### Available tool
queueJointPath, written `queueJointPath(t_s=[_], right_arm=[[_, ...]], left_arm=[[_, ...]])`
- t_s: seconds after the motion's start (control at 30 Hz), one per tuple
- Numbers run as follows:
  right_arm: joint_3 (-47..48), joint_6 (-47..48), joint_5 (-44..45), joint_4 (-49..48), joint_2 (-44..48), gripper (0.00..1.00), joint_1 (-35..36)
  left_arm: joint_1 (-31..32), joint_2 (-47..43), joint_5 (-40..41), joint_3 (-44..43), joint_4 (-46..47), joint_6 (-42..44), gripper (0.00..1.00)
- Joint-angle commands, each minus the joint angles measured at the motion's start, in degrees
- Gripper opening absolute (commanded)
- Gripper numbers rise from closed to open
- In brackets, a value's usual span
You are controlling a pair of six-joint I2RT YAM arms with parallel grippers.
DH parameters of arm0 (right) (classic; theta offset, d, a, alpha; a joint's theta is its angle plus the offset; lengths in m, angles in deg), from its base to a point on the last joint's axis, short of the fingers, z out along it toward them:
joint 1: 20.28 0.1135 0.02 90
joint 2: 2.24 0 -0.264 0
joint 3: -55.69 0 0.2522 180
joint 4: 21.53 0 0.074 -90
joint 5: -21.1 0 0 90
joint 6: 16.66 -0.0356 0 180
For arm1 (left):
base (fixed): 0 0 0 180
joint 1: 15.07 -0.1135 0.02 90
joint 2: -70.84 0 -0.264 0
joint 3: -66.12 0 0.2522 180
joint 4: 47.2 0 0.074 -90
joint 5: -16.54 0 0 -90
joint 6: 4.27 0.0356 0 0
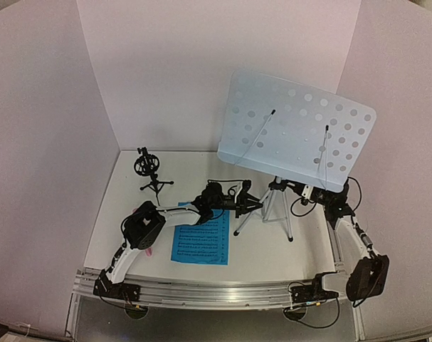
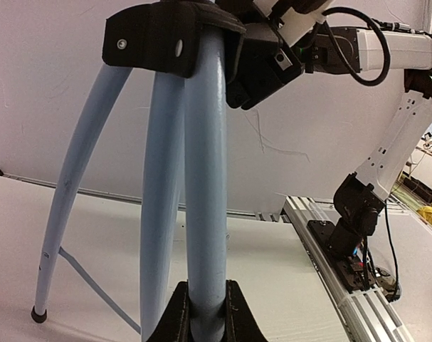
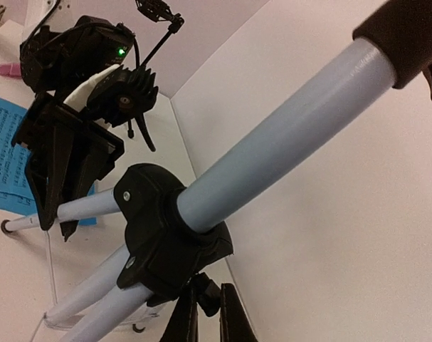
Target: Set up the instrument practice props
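Two tools meet at the music stand point(image 1: 295, 132), upright mid-tabletop point(image 1: 265, 249). The left tool point(image 2: 201, 313) clamps one pale-blue leg point(image 2: 205, 178) high up. The right tool point(image 3: 205, 317) sits at the black collar point(image 3: 166, 228) above, fingers near together; gripping or not, I cannot tell.

Left tool point(image 2: 205, 315) and right tool point(image 3: 201, 313), both closed, near each other.

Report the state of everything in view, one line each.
music stand, upright, desk tilted back.
left pincer, shut on a stand leg.
right pincer, shut by the stand's collar; hold unclear.
sheet music, flat on table.
mic mount, upright, empty.
pink microphone, lying on table.
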Motion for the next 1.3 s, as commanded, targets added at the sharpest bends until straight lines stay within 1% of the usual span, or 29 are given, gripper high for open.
queueJointPath(t_s=[0.0, 0.07, 0.3, 0.43, 0.73, 0.9, 1.07, 1.27], right_arm=[[2.6, -10.94, -3.63, 10.41, -0.79, 0.02, 1.19], [3.04, -14.98, -4.41, 11.28, -0.7, 0.02, 1.19], [5.11, -23.8, -5.98, 18.84, -0.43, 0.01, 1.19], [5.24, -28.86, -7.35, 20.03, 0.01, 0.01, 1.19], [7.59, -40.15, -11.74, 23.63, -2.23, 0.02, 0.97], [10.68, -46.76, -15.07, 26.07, -5.24, 0.04, 0.3], [13.19, -50.31, -17.33, 30.43, -7.51, 0.03, -0.17], [15.14, -58.14, -20.13, 31.37, -9.43, 0.02, -0.41]], left_arm=[[-0.65, 1.75, 1.35, -0.53, -1.63, 3.57, 0.0], [-0.65, 1.57, 1.38, -0.38, -1.68, 4.14, 0.0], [-0.66, 2.04, 0.91, -0.37, -1.23, 5.35, 0.0], [-0.66, 1.68, 0.53, 0.12, -0.99, 6.37, 0.0], [-0.66, 0.75, -0.38, 1.53, -1.21, 8.16, 0.0], [-0.74, 1.2, -0.45, 1.08, -1.66, 9.34, 0.0], [-0.94, 1.29, -0.55, 0.86, -1.79, 10.41, 0.0], [-1.05, 1.16, -0.76, 0.98, -1.66, 11.48, 0.0]])
